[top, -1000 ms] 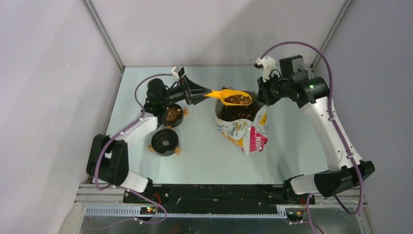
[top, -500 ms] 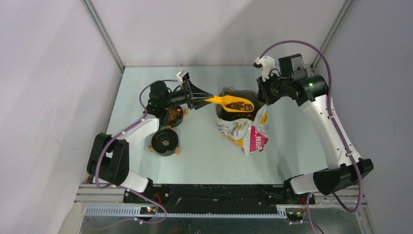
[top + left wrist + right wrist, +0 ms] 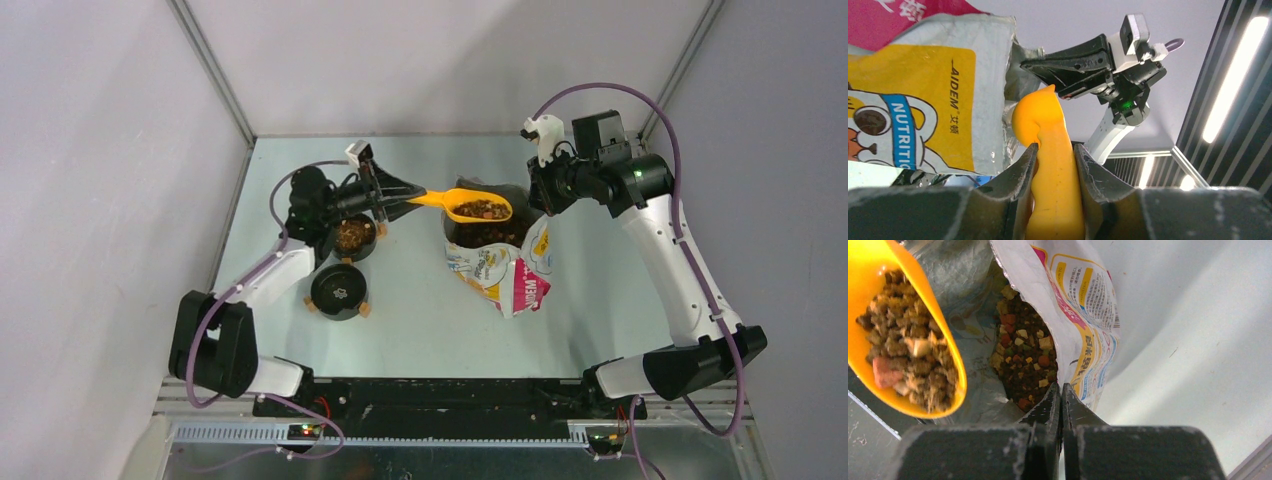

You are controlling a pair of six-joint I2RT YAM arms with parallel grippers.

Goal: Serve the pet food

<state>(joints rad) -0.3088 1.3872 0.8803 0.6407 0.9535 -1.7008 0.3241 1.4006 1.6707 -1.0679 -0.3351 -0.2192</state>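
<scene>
Two black bowls stood left: nearer bowl (image 3: 338, 290), farther bowl (image 3: 369, 248) containing pet food (image 3: 351, 234). One bag (image 3: 505, 278), marked "AIDEM", held more. Left gripper (image 3: 1055, 150) clamped one orange scoop (image 3: 470, 205), loaded, above it. Right gripper (image 3: 1061, 390) was closed, pinching the bag rim.

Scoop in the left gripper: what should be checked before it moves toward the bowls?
1. Grip: left gripper clamped on the scoop handle: ok.
2. Load: pet food sits in the scoop, none seen spilling: ok.
3. Hold: right gripper shut on the bag edge, mouth open: ok.
4. Clearance: scoop lifted clear of the bag rim: cannot tell.
5. Target: near bowl shows no kibble, nothing above it: ok.
</scene>
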